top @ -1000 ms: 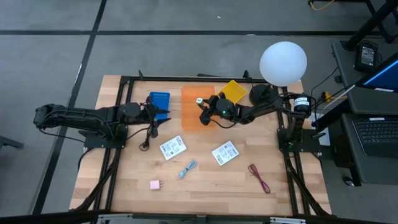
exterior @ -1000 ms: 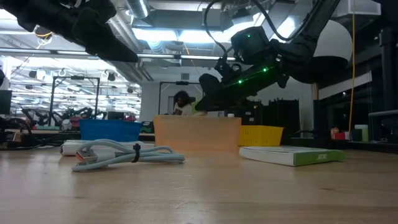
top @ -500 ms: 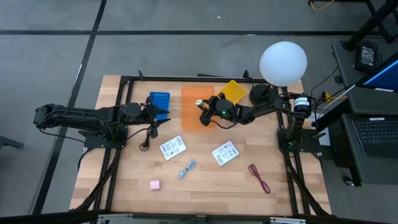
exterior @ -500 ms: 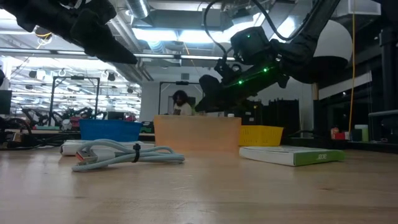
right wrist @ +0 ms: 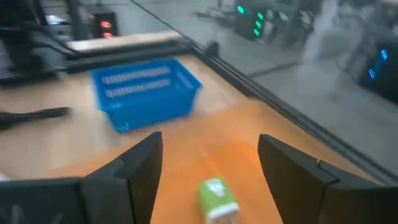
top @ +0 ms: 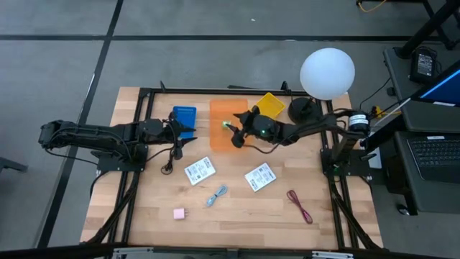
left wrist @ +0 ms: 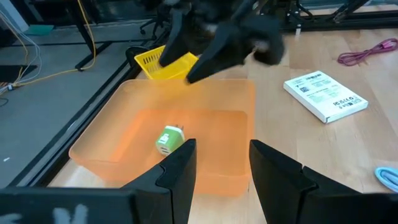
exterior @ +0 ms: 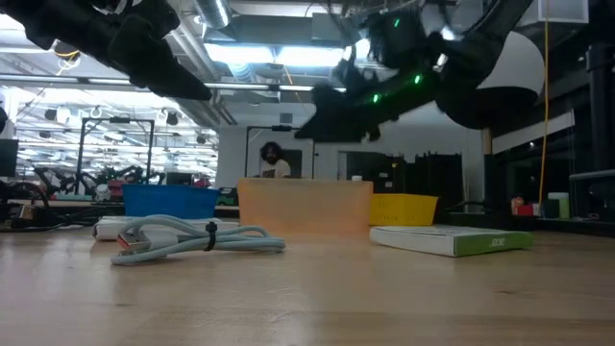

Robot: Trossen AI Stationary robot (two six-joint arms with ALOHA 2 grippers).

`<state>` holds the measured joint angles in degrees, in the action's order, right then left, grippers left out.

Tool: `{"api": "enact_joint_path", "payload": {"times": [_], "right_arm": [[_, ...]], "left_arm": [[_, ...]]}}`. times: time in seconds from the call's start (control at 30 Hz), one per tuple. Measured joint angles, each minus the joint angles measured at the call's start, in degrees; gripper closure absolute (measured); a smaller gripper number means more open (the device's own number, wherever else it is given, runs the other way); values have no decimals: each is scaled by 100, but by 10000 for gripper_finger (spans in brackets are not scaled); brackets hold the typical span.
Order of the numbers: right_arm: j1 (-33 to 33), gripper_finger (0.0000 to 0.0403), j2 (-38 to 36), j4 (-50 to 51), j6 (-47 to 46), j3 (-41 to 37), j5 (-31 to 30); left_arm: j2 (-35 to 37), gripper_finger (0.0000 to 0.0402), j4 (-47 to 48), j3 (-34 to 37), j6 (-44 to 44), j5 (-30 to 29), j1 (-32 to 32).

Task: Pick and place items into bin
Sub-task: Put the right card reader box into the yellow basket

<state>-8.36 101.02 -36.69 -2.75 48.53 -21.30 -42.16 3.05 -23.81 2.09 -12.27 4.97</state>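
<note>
Overhead, the right gripper [top: 230,130] hangs above the orange bin [top: 227,124] at the far middle of the table, its jaws spread and empty, a small greenish cube [top: 225,124] showing inside the bin just beside them. The left gripper [top: 188,134] waits over the blue basket [top: 184,117], with a black cord [top: 172,154] below it; whether it grips that cord cannot be told. Nearer the front lie two white printed packets [top: 200,170] [top: 259,177], a light-blue piece [top: 216,195], a pink cube [top: 179,214] and a dark-red cord [top: 300,205]; a yellow basket [top: 269,106] and a white globe lamp [top: 327,73] stand at the far right. From table height, the right gripper hovers well above the bin's rim, and a person shows in the room behind. The left wrist view shows the greenish cube resting on the bin's floor, the left fingers [left wrist: 177,171] parted with nothing visible between them. The right wrist view shows wide-apart fingers [right wrist: 140,168] over the cube.
</note>
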Motion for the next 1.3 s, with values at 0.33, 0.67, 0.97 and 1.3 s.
{"api": "enact_joint_path", "payload": {"times": [0.33, 0.67, 0.97, 1.3], "right_arm": [[898, 202, -1150, 1274, 27, 2, -1159], [1695, 223, -1723, 2378, -372, 0, -1615], [2296, 236, -2013, 3888, -1334, -1, -2378], [2476, 237, -2635, 5775, -2853, -2, -2360]], "left_arm": [[1, 258, -31, 0, 9, 511, -2], [0, 258, -676, -4, -282, 963, -7], [0, 259, -839, -4, 92, 1071, -7], [-1, 259, -950, -4, 315, 1034, -7]]}}
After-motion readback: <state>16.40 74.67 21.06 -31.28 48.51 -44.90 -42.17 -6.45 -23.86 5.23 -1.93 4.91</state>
